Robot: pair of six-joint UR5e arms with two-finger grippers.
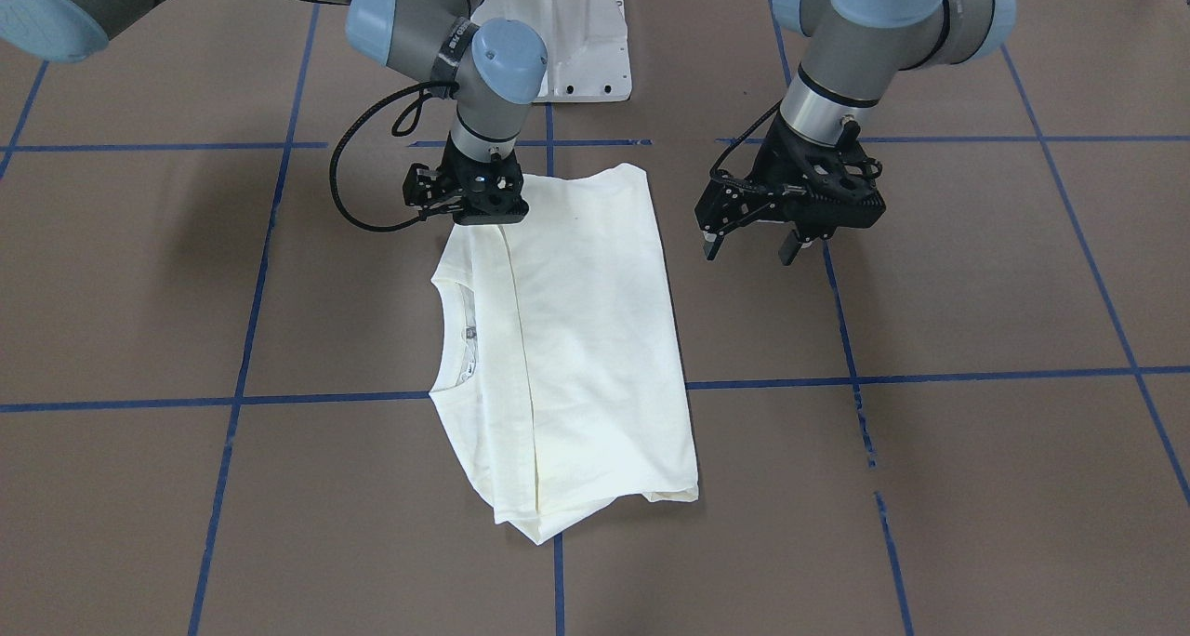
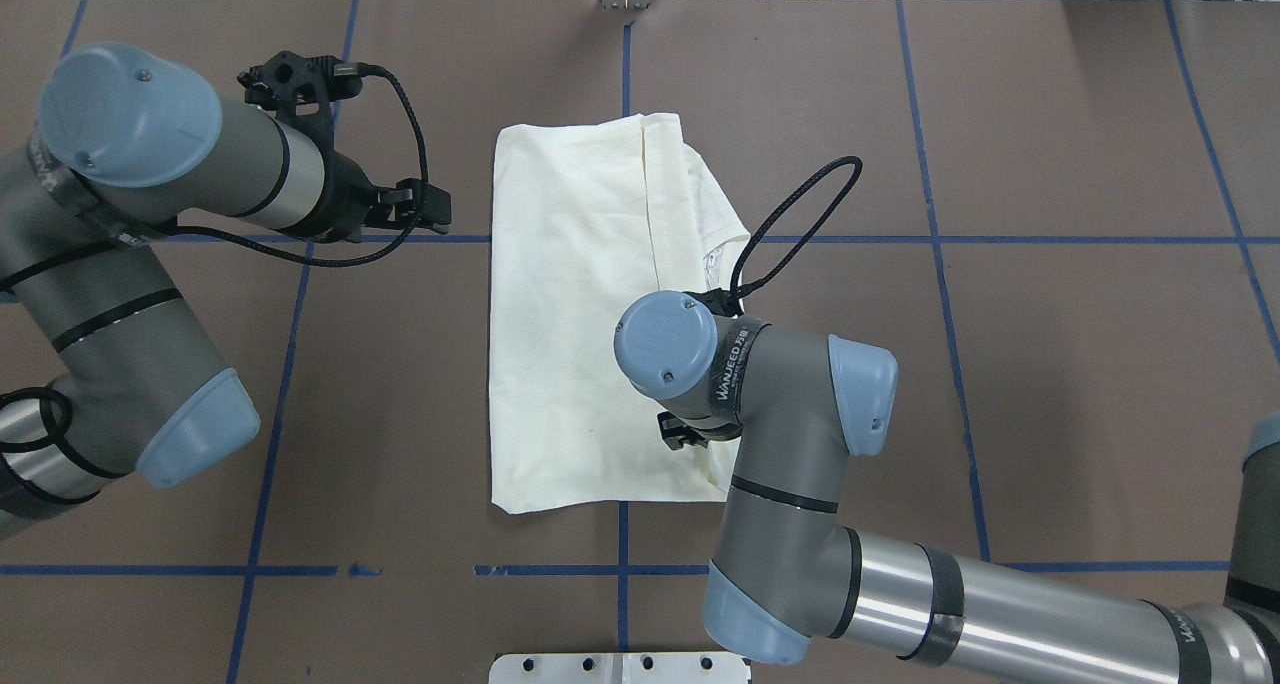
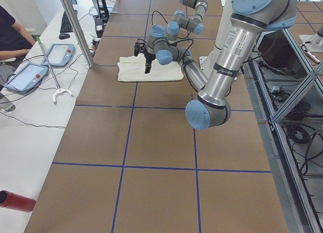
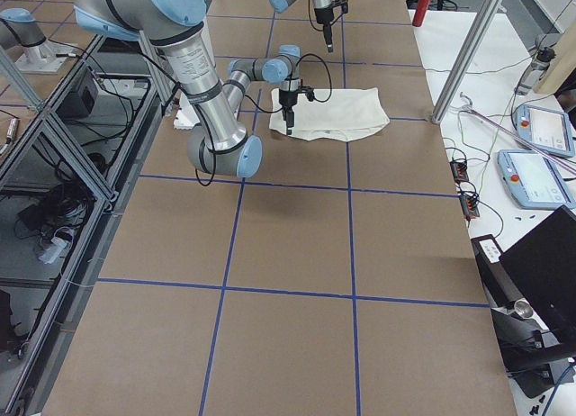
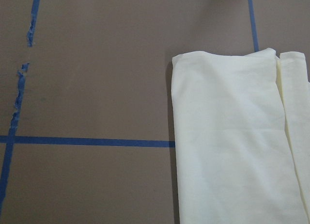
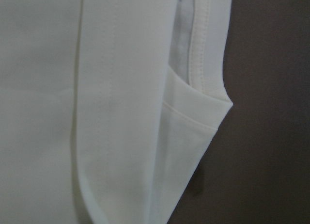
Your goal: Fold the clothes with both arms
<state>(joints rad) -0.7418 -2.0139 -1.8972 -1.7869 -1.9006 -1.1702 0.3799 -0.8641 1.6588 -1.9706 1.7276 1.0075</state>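
Observation:
The cream-white shirt (image 1: 576,338) lies folded into a long rectangle on the brown table, plain back up, with the ribbed neck (image 1: 460,338) at one long side; its print is hidden. It also shows in the overhead view (image 2: 570,344). My right gripper (image 1: 474,216) is down on the shirt's corner nearest the robot base, and its fingers are hidden, so I cannot tell its state. The right wrist view shows the neck rib (image 6: 198,54) and a shoulder corner up close. My left gripper (image 1: 751,245) is open and empty, and it hovers above bare table beside the shirt's other long side (image 5: 232,136).
The white pedestal base (image 1: 576,50) stands behind the shirt. Blue tape lines (image 1: 930,374) cross the brown table. A side bench holds operator consoles (image 3: 25,74) and a red cylinder (image 3: 15,200). A metal post (image 3: 75,26) stands at the table's far edge.

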